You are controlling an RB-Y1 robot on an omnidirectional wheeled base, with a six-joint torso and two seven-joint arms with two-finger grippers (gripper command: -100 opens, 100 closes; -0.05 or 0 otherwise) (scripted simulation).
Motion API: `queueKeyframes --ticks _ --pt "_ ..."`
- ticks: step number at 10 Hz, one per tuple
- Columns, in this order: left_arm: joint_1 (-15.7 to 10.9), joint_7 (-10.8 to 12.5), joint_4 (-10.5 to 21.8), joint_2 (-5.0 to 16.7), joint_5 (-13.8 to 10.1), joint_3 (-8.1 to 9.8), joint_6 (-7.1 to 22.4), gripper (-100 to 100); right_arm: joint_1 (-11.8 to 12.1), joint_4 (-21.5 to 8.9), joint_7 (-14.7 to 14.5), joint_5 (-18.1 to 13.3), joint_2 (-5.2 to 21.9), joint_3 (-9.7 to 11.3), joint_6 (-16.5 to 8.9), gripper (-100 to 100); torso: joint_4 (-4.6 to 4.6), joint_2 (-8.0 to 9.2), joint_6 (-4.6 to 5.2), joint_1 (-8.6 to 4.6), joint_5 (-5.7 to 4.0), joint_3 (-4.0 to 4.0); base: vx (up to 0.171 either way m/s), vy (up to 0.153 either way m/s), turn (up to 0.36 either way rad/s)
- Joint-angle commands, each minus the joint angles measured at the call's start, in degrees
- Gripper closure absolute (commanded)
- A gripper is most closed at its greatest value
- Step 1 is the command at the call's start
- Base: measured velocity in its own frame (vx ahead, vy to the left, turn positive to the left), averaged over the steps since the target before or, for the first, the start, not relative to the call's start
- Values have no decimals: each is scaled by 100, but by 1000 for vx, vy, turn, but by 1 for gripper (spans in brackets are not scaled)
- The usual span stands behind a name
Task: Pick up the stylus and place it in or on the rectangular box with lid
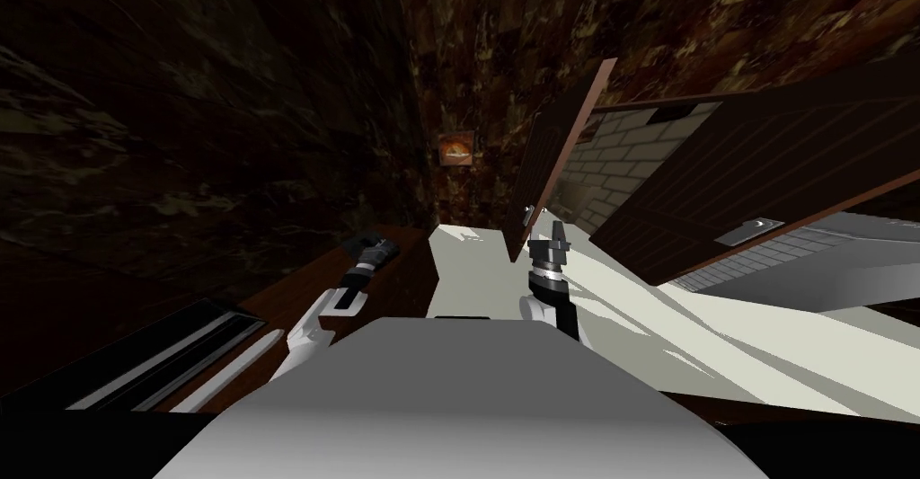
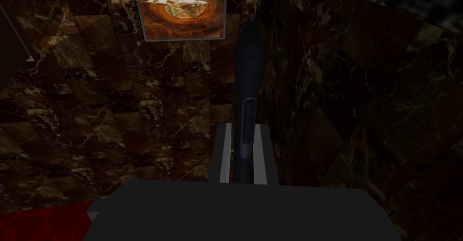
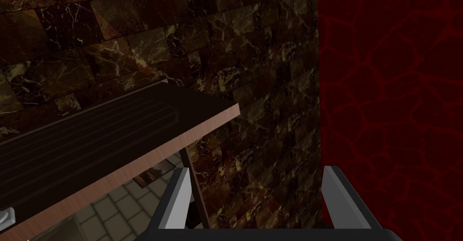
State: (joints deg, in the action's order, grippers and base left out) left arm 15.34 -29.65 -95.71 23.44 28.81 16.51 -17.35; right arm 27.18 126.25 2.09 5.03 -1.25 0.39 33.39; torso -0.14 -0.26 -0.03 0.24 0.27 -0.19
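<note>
While the L gripper (image 2: 242,127) pinches the stylus (image 2: 248,84), its 2 grey fingers (image 2: 225,157) press the barrel from either side, near the rear end.

Count: 1 stylus, 2 grippers, 1 framed picture (image 2: 181,8), 2 dark panelled door leaves.

Stylus: dark, slim, with a long side button facing the wrist cam. Its long axis runs parallel to the fingers. The rear end sits between them at the gripper body. The tip points away from the body toward the far marbled wall and ends just right of the picture's frame. Most of the shaft projects past the fingertips.

Position: in the head view the L gripper hangs left of centre, above a brown wood-toned surface (image 1: 269,307). The stylus itself cannot be made out there.

R gripper (image 1: 558,228): right of centre, fingers spread wide with nothing between them, pointing toward the far wall.

Doors: a narrow brown leaf (image 1: 559,155) stands ajar just beyond the R gripper. A larger leaf (image 1: 764,168) lies further right and carries a grey handle plate (image 1: 750,231). Pale brick shows between the two.
</note>
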Motion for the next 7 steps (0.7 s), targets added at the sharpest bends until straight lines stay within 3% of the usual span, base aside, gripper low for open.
queueKeyframes --ticks 1,7 --pt "41 159 -86 194 -54 54 213 100 0 0 0 0 0 0 0 0 0 0 0 0 0 0 87 21 -89" --pt "273 413 -255 645 -191 211 773 100 0 0 0 0 0 -1 0 0 -1 23 -12 17 0 10 52 34 -2"
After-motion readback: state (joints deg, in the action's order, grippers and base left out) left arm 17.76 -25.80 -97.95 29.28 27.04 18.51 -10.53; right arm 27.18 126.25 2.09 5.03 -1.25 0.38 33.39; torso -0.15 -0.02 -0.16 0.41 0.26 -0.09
